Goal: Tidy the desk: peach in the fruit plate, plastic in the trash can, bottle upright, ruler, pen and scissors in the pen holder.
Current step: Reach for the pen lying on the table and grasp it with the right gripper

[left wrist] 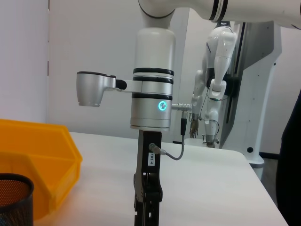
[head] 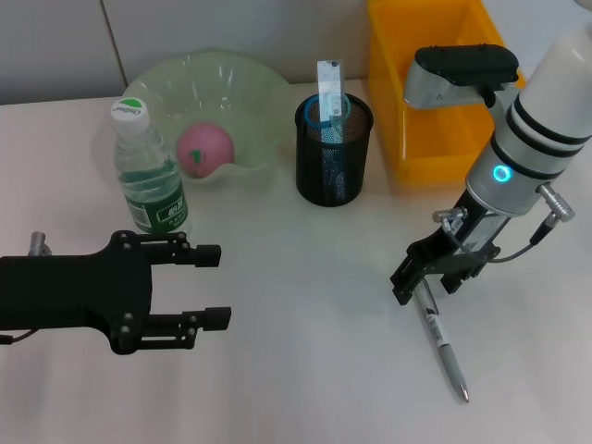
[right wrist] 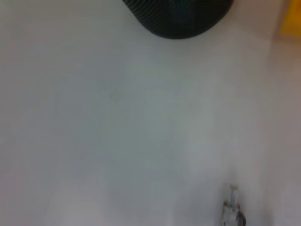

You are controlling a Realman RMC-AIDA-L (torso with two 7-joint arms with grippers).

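The peach [head: 203, 148] was found already in the fruit plate [head: 254, 88], the bottle [head: 148, 171] stood upright beside it, and the ruler [head: 329, 88] and what seemed scissor handles were in the pen holder [head: 334, 153]. Only the pen [head: 444, 347] remained on the desk [head: 305, 370]. The right gripper [head: 427, 277] was lowered over its upper end, fingers wide apart around it, not judged gripped. The left gripper [head: 211, 287] was held wide and empty. No plastic was visible.

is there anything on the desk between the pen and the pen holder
Nothing visible. The pen lies on bare desk under the right gripper, and the stretch up to the black mesh pen holder is open. The yellow bin sits off to the side.
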